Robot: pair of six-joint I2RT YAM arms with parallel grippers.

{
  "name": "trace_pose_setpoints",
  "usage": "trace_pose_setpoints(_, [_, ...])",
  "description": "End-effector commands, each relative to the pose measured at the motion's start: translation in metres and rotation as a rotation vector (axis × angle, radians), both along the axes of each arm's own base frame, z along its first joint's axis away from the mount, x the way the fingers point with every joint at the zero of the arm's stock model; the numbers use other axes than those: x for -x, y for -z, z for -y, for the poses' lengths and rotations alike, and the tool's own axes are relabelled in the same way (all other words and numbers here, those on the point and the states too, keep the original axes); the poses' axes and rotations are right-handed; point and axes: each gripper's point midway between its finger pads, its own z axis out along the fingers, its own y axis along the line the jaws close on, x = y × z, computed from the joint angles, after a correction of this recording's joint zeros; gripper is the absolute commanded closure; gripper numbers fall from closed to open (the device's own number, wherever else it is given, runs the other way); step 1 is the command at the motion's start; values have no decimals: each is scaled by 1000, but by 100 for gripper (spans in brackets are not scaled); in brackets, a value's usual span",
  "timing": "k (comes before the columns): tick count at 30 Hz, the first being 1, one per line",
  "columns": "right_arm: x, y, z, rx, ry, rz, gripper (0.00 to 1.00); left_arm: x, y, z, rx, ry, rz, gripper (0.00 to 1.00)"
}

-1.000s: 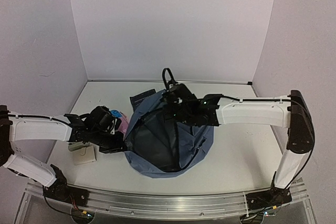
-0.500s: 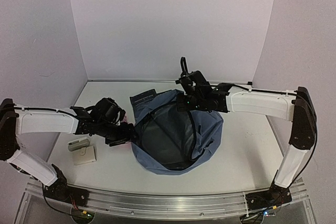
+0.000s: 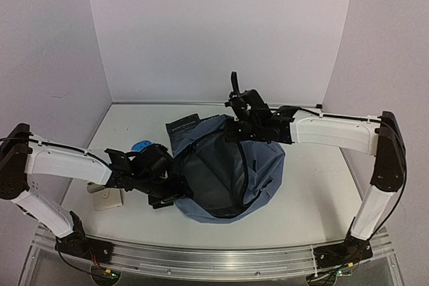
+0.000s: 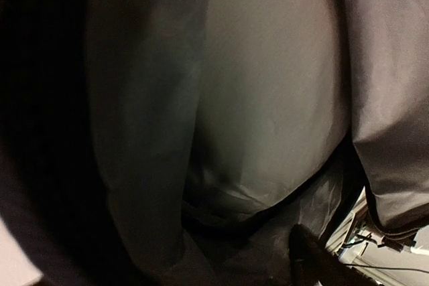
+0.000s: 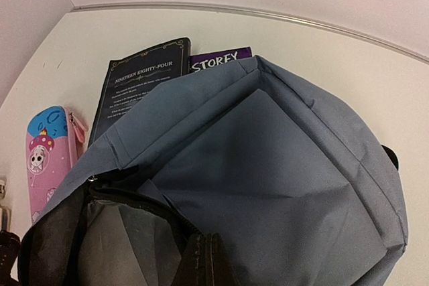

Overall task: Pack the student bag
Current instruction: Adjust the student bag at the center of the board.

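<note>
Two arms are working on the student bag, which is sitting in the middle of the table with its mouth gaping toward the near edge; the right gripper is pinching the black zippered rim, fingers closed on it, and is holding that edge up; the left gripper is reaching in at the left lip of the mouth, and its fingers are parted and closing, while its own camera is showing only lining. The step in hand appears to be opening the bag's mouth wider; doing it well is likely calling for the right arm to be holding the rim high and taut so the soft shell is not collapsing, and for the left to be moving without dragging fabric. The bag is limp, creasing slate-blue cloth with smooth grey lining; a dark paperback and a purple book are lying flat behind it, partly covered; a glossy pink pencil case is lying near its left flank.
</note>
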Motion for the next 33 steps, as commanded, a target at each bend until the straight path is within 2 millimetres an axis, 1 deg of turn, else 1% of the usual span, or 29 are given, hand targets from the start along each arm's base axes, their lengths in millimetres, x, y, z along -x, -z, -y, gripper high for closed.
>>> trace_pose_setpoints(1, [1, -56, 16, -76, 43, 101, 100, -9, 6, 2, -20, -53, 6, 41])
trace_pose_setpoints(2, [4, -59, 21, -81, 46, 101, 100, -11, 7, 2, -41, -41, 10, 56])
trace_pose_setpoints(3, [9, -63, 27, -88, 54, 104, 100, -12, 9, 2, -66, -28, 13, 67])
trace_pose_setpoints(4, [14, -66, 34, -91, 59, 104, 100, -13, 10, 3, -85, -9, 18, 75])
trace_pose_setpoints(7, [31, -69, 54, -89, 62, 90, 100, -16, 10, 12, -98, 66, 53, 95])
trace_pose_setpoints(8, [37, -66, 59, -82, 54, 72, 100, -16, 9, 17, -91, 106, 67, 98])
trace_pose_setpoints(10, [49, -64, 67, -80, 33, 45, 100, -17, 5, 29, -86, 212, 110, 100])
trace_pose_setpoints(12, [62, -61, 73, -74, 5, 7, 100, -14, 1, 42, -67, 322, 126, 100])
trace_pose_setpoints(14, [75, -62, 80, -76, -21, -21, 100, -11, -2, 56, -49, 440, 146, 100])
trace_pose_setpoints(16, [89, -61, 83, -76, -60, -69, 100, 0, -3, 68, -10, 549, 129, 100])
trace_pose_setpoints(18, [99, -62, 88, -82, -75, -98, 100, 5, 0, 72, 0, 614, 119, 100])
trace_pose_setpoints(20, [102, -64, 98, -74, -45, -95, 100, 9, 3, 70, -16, 644, 110, 100])
trace_pose_setpoints(24, [89, -63, 137, 29, 143, -21, 100, 8, 10, 51, -101, 647, 114, 100])
trace_pose_setpoints(26, [80, -61, 147, 80, 205, 16, 100, 9, 10, 42, -129, 649, 119, 100])
trace_pose_setpoints(29, [63, -51, 146, 154, 253, 47, 100, 12, 6, 31, -153, 656, 137, 100])
trace_pose_setpoints(33, [32, -26, 133, 210, 270, 49, 100, 10, -7, 21, -165, 656, 190, 100])
